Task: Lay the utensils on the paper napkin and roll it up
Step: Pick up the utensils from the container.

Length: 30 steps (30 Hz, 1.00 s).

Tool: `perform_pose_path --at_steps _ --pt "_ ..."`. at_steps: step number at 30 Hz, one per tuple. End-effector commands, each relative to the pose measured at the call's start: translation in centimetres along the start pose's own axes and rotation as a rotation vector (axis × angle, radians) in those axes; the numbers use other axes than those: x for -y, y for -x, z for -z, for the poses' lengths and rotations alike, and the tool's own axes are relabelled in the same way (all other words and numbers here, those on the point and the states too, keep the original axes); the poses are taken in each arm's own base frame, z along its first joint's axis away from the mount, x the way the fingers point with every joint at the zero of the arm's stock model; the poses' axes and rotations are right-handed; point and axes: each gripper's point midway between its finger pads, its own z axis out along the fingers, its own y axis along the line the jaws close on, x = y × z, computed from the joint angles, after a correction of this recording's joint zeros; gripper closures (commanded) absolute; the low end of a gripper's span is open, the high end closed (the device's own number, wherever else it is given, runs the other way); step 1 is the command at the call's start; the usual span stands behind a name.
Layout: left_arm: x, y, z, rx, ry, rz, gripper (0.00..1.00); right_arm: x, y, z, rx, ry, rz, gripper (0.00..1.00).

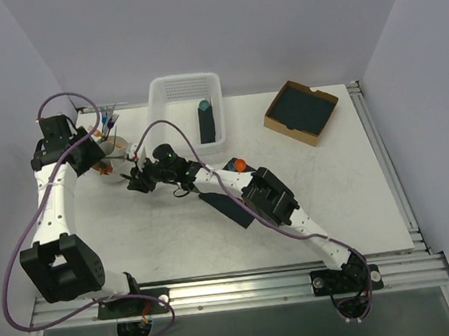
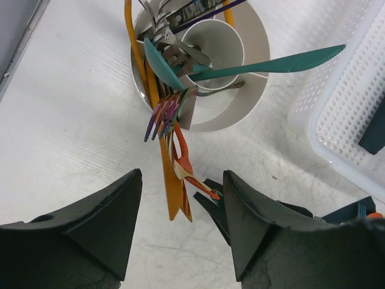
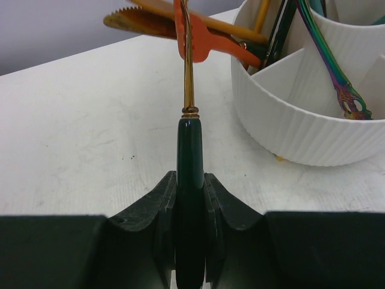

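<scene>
Left end effector (image 2: 182, 179) spread above the orange utensils (image 2: 172, 189), which lean out of the white cutlery caddy (image 2: 255, 90). Right end effector (image 3: 190, 178) pinches a dark-green-handled piece (image 3: 190, 150) (gilt neck). The paper napkin (image 1: 230, 206) lies on the desk (image 1: 338, 180), partly under the right arm.

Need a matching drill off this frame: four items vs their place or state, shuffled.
1 left gripper
2 right gripper
3 teal knife
4 dark napkins

A in the cardboard box
B open, empty
C shut on a dark-handled utensil
D lying across the white cutlery holder's rim

Pairs: 1-B, 2-C, 3-D, 4-A
</scene>
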Motion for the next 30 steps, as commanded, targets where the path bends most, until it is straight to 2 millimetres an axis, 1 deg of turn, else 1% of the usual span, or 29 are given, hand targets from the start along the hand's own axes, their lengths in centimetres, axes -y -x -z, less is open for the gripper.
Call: perform_pose_path --at_steps 1,2,5,6,9,11,12,13,14,18,19,22,23,26,30 --pt "0.1 2.4 2.1 0.114 -0.019 0.040 0.35 -0.1 10.1 2.6 0.183 -0.017 0.085 1.00" --pt "0.1 2.8 2.6 0.134 -0.025 0.045 0.34 -0.2 11.0 2.9 0.198 -0.016 0.093 1.00" --pt "-0.1 3.3 3.4 0.162 -0.030 0.055 0.31 -0.5 11.9 3.3 0.216 -0.005 0.076 1.00" --pt "-0.1 3.4 3.6 0.170 -0.028 0.056 0.29 -0.7 12.5 3.5 0.225 -0.001 0.079 1.00" --pt "-0.4 3.4 4.0 0.191 -0.025 0.062 0.28 -1.2 13.4 3.9 0.237 0.016 0.081 1.00" --pt "-0.9 3.4 4.1 0.204 -0.006 0.065 0.24 -1.5 13.7 4.0 0.241 0.030 0.079 1.00" --pt "-1.1 3.3 4.1 0.209 0.005 0.071 0.21 -1.7 13.8 4.0 0.241 0.039 0.075 1.00" --pt "-1.4 3.5 4.3 0.223 0.023 0.078 0.15 -1.9 13.8 4.1 0.238 0.051 0.071 1.00" --pt "-1.8 3.4 4.2 0.227 0.029 0.088 0.14 -2.1 13.9 4.2 0.239 0.059 0.071 1.00" --pt "-1.9 4.0 4.7 0.268 0.010 0.121 0.13 -2.4 13.7 4.4 0.247 0.092 0.038 1.00" --pt "-1.8 4.4 5.3 0.290 -0.005 0.129 0.13 -2.5 13.9 4.5 0.257 0.103 0.021 1.00" --pt "-2.0 5.2 6.1 0.326 -0.042 0.146 0.13 -2.4 13.6 4.6 0.265 0.125 -0.005 1.00" --pt "-1.8 5.5 6.6 0.348 -0.057 0.150 0.13 -2.3 13.5 4.6 0.264 0.128 -0.015 1.00" --pt "-1.6 5.8 7.3 0.371 -0.083 0.156 0.12 -2.1 13.6 4.7 0.272 0.135 -0.031 1.00" --pt "-1.6 6.1 7.8 0.393 -0.096 0.169 0.09 -1.9 13.8 4.9 0.296 0.161 -0.068 1.00"
